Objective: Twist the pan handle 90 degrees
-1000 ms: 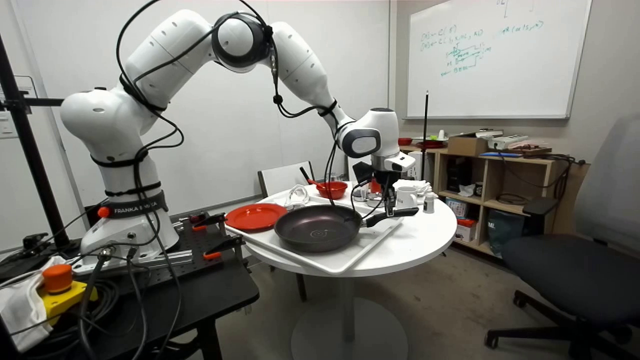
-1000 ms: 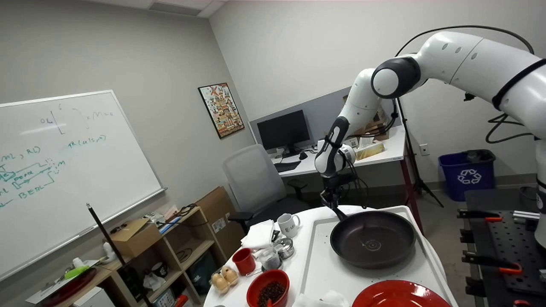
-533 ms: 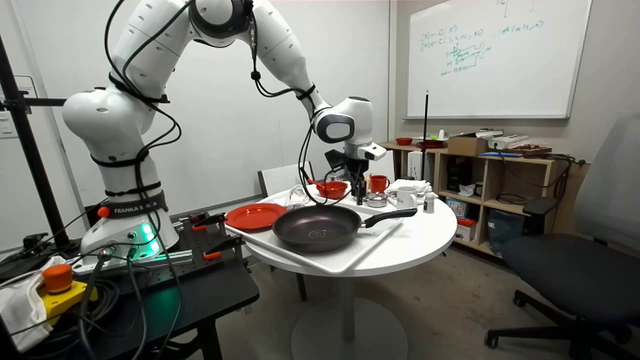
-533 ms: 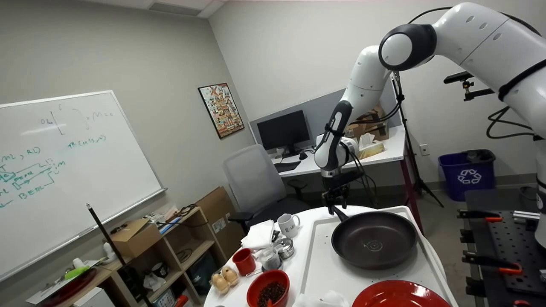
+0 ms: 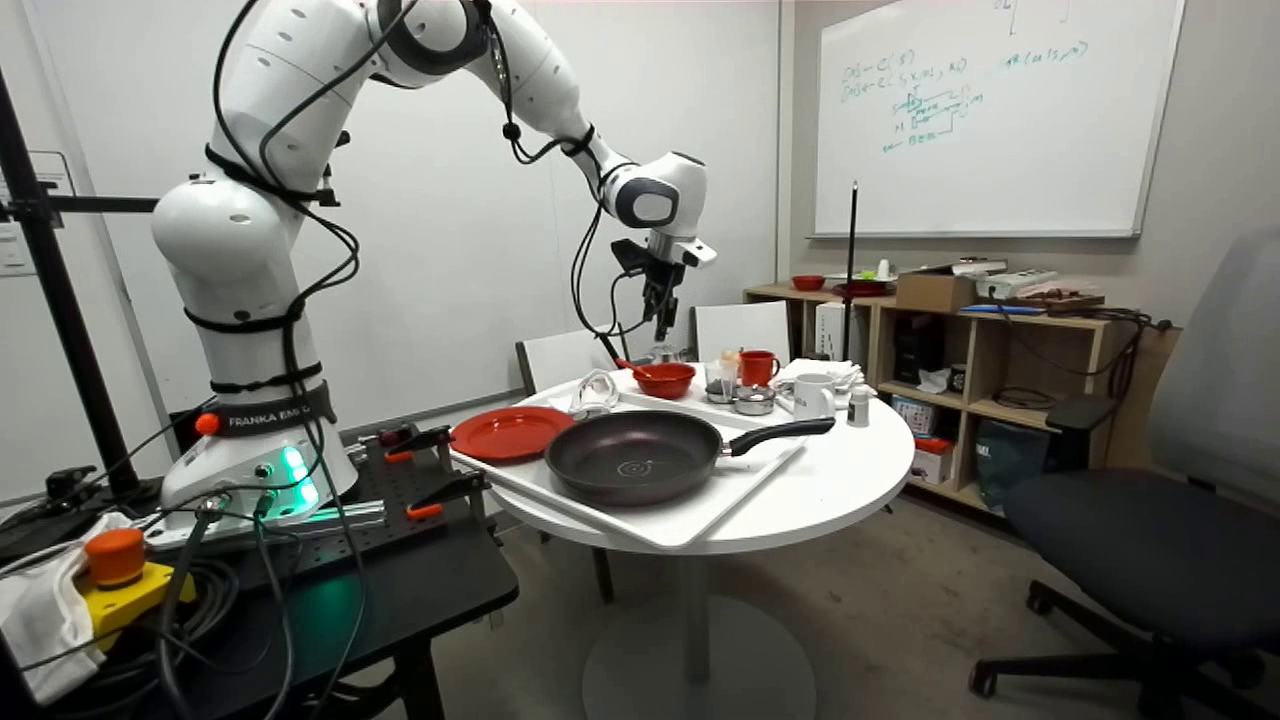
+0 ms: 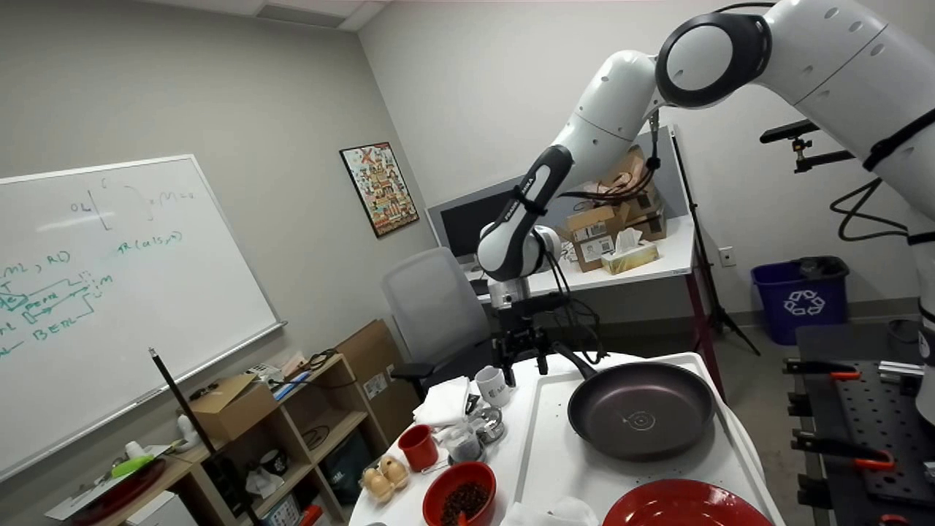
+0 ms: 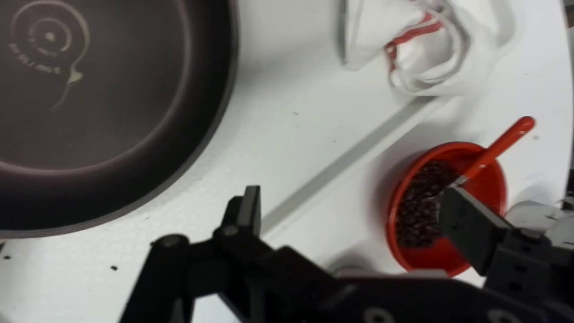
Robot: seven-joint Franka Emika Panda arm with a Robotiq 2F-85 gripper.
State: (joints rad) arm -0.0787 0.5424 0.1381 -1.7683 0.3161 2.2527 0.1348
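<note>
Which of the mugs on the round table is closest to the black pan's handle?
The white mug, with dark writing on its side. Both exterior views show it closer to the pan handle than the red mug is.

Open air above the pan handle [image 5: 781, 432]. White mug [image 5: 814, 397] stands near its end; red bowl [image 5: 664, 382] lies partly behind the gripper [image 7: 354, 208] in the wrist view.

A wide, shallow black frying pan [image 5: 635, 462] sat level on a white tray [image 6: 549, 446], its long, slightly curved dark handle [image 5: 783, 432] slanting upward and out beyond the tray's rim.
</note>
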